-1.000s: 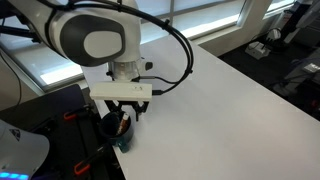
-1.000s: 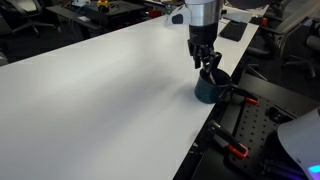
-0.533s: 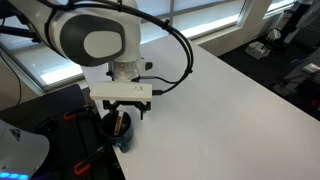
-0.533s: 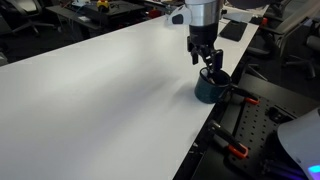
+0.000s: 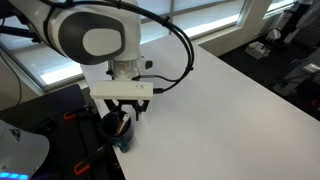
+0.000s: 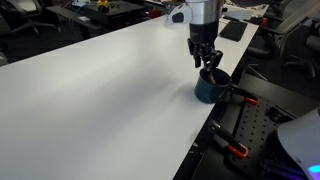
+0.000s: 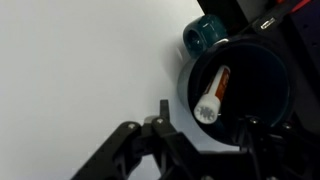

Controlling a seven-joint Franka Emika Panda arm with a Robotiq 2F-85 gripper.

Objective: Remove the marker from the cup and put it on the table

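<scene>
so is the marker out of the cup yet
No, in the wrist view the marker lies inside the cup, not on the table.

We see a very slight shift of the gripper [image 6: 205, 64] over the cup [image 6: 210, 90]; the marker's lean in the cup has changed too.

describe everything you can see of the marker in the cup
The short pale stick-like marker has a white body, a red-orange label along its side and a blunt white tip. It lies slanted inside the dark teal round cup, resting against its inner wall. The open end effector hovers over it and appears not to touch it.
</scene>
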